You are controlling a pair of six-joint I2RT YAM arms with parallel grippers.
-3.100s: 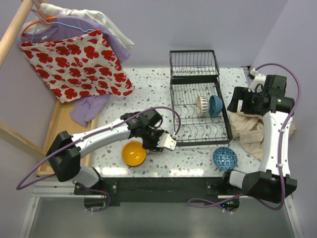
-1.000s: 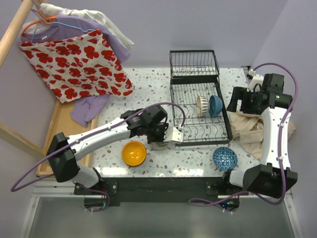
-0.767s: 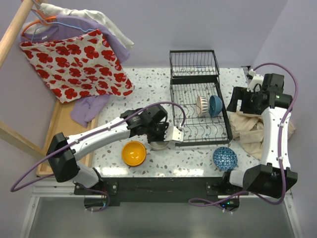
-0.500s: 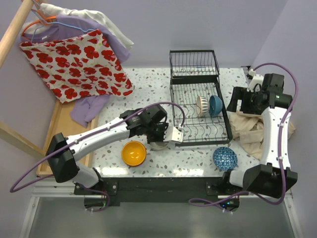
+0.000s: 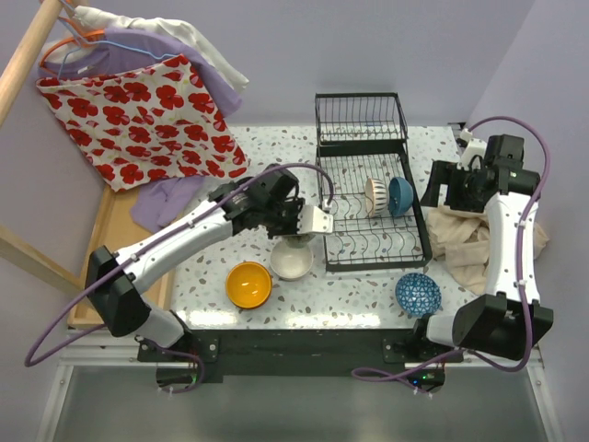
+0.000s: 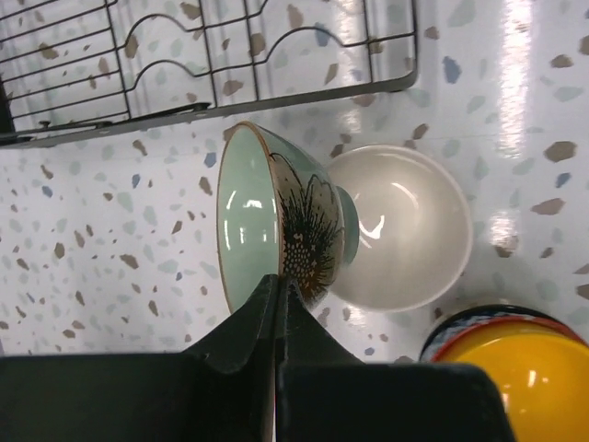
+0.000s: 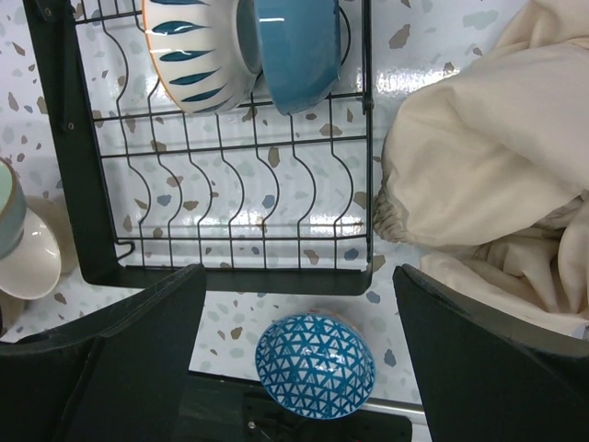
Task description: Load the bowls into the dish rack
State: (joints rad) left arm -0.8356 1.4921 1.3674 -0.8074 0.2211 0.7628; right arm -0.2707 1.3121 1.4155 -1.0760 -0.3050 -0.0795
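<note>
1. The green bowl (image 6: 304,230) has been lifted off the white bowl (image 6: 405,230), pinched by the left pincer (image 6: 278,285), mid-frame beside the rack (image 5: 373,265).
2. Racking is judged next; the right pincer (image 7: 294,276) is spread.

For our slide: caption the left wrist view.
Left pincer grips a pale green bowl; cream bowl and dish rack behind.

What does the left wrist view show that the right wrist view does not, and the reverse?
Only left wrist: the left gripper, shut on the pale green bowl, and the orange-yellow bowl. Only right wrist: the striped bowl and plain blue bowl in the dish rack, the blue-white patterned bowl, the cream cloth. Both: the dish rack, the cream bowl, the pale green bowl.
</note>
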